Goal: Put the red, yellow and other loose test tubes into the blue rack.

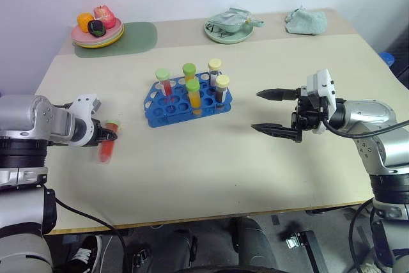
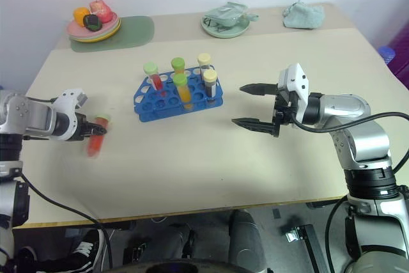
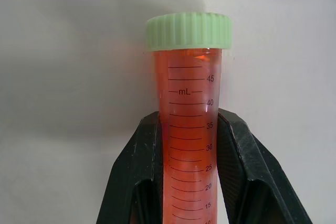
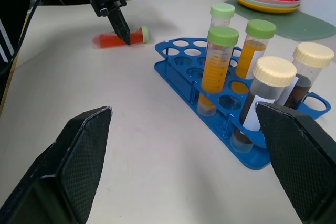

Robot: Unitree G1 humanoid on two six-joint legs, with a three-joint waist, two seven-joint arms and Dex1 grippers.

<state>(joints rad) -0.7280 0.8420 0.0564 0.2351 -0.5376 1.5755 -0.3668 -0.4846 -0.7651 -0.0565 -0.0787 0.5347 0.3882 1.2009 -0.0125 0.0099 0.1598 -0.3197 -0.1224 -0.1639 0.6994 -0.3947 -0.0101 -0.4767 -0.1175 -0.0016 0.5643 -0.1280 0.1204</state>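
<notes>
Progress well along: five capped tubes standing upright in the blue rack [image 1: 188, 98], near the middle of the bench [image 1: 211, 171]. Counted there: one red tube with green cap [image 1: 165, 82], two yellow-orange tubes with green caps [image 1: 193, 95], two dark brown tubes with cream caps [image 1: 221, 88]. Many round holes in the top plate open for more.

One loose red tube [image 1: 107, 147], green-capped, lying on its side on the bench well to the left of the rack. Left end effector [image 1: 108, 133] clenched on it, a black finger pressing each side of the barrel in the left wrist view, cap end poking out past the fingertips. Seemingly resting on the bench under that grip, not yet lifted. No other loose tubes found anywhere on the bench, so probably the last one to go.

Remaining, by judgement: lift this tube, turn it upright, carry it across to the rack and drop it into a free hole.

Right end effector [image 1: 276, 112] released, both fingers spread wide, empty, hanging above the bench just right of the rack and pointing toward it.

Elsewhere, along the far edge: one stack of plates with toy fruit [image 1: 97, 29] on a green mat [image 1: 137, 38], one green dish holding a crumpled item [image 1: 229, 25], one crumpled cloth [image 1: 305, 20].
</notes>
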